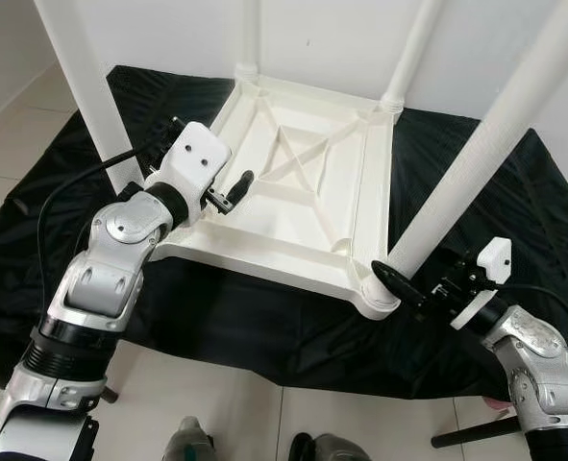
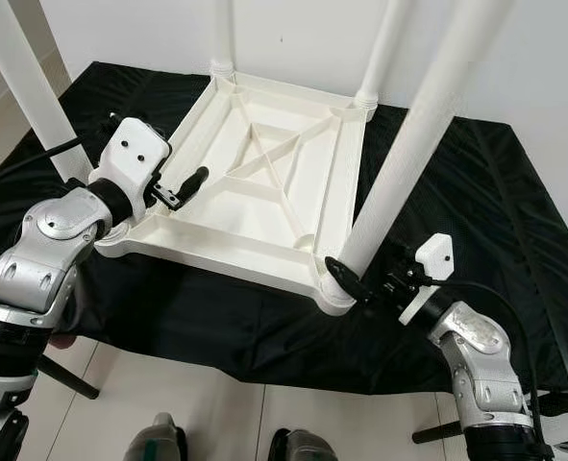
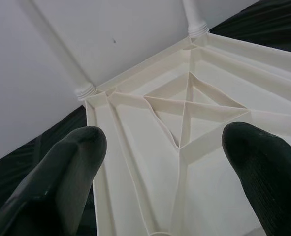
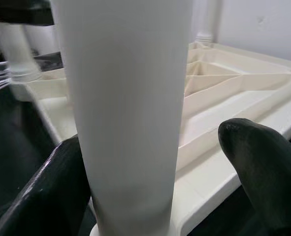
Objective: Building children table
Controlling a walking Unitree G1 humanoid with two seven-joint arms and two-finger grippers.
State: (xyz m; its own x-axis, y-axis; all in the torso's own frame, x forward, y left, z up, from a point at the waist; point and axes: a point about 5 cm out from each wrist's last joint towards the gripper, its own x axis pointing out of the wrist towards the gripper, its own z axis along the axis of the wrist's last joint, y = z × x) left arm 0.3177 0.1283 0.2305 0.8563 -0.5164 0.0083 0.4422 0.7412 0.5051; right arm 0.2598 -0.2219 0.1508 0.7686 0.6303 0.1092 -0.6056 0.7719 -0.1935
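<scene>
— Left eye view first: why is the table top [image 1: 303, 182] laid upside down at the centre of the frame on the black cloth [image 1: 264, 327]?

— So that the ribbed underside faces up and the corner sockets can be reached; four white legs already stand in them, rising out of the top of the frame.

— And the right gripper [image 1: 407, 286], at the lower right?

— It is placed around the foot of the near right leg [image 1: 476, 154], just above its socket. The fingers are spread on either side; no firm clamp can be seen, so the leg is judged to be steadied or turned home.

— The left gripper [image 1: 234, 188]?

— It is held wide and empty over the top's left rim, probably to brace it.
</scene>
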